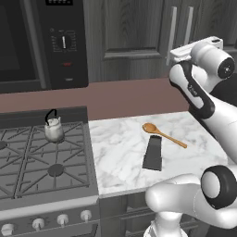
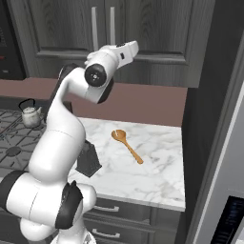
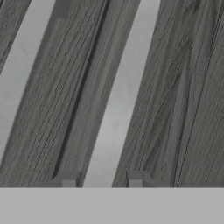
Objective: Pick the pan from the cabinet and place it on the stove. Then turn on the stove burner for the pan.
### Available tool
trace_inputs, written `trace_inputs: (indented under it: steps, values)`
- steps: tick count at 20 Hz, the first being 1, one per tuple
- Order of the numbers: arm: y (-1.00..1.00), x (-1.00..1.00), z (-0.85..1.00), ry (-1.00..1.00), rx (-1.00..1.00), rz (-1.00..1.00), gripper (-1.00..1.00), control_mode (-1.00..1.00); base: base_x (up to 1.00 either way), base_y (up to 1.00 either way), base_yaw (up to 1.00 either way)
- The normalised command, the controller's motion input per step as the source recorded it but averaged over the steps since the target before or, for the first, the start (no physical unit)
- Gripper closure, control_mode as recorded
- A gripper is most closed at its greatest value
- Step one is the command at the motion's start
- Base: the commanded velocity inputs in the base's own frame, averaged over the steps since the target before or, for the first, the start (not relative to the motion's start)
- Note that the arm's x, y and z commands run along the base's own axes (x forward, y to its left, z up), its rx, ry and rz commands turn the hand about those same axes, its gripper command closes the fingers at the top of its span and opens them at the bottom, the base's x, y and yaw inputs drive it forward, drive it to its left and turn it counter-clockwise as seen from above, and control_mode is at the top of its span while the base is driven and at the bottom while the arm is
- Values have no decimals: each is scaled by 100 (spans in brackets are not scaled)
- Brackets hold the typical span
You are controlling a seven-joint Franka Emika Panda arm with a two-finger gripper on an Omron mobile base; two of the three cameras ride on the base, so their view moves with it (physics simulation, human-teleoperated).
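The cabinet (image 1: 134, 37) hangs above the counter with both panelled doors closed, so the pan is hidden. Two long silver bar handles (image 1: 172, 34) run down the doors side by side. My gripper (image 3: 102, 178) is raised to the doors. In the hand view its two dark fingertips (image 3: 68, 178) sit open on either side of one silver handle (image 3: 118, 100). The other handle (image 3: 19, 74) lies to the left. The stove (image 1: 28, 152) stands lower left, with silver knobs (image 1: 62, 219) along its front.
A small silver kettle (image 1: 53, 127) stands on the stove's back right grate. On the marble counter (image 1: 120, 157) lie a wooden spoon (image 1: 162, 133) and an upright dark grey block (image 1: 152, 152). A black microwave (image 1: 41, 41) hangs above the stove. A tall appliance (image 2: 224, 143) closes off the right.
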Motion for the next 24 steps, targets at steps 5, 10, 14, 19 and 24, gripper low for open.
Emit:
trace_inputs:
  steps: [5, 10, 14, 19, 24]
  values:
    - [15, 1, 0, 0, -3, 0, 100, -100, 0, 0, 0]
    - [0, 0, 14, 3, -5, 1, 100, -100, 0, 0, 0]
    - [0, 0, 15, 10, -6, 10, 100, -100, 0, 0, 0]
    - [-1, -5, 19, 9, -6, 15, 100, -100, 0, 0, 0]
    - [-7, -27, 16, 5, -3, 13, 100, -100, 0, 0, 0]
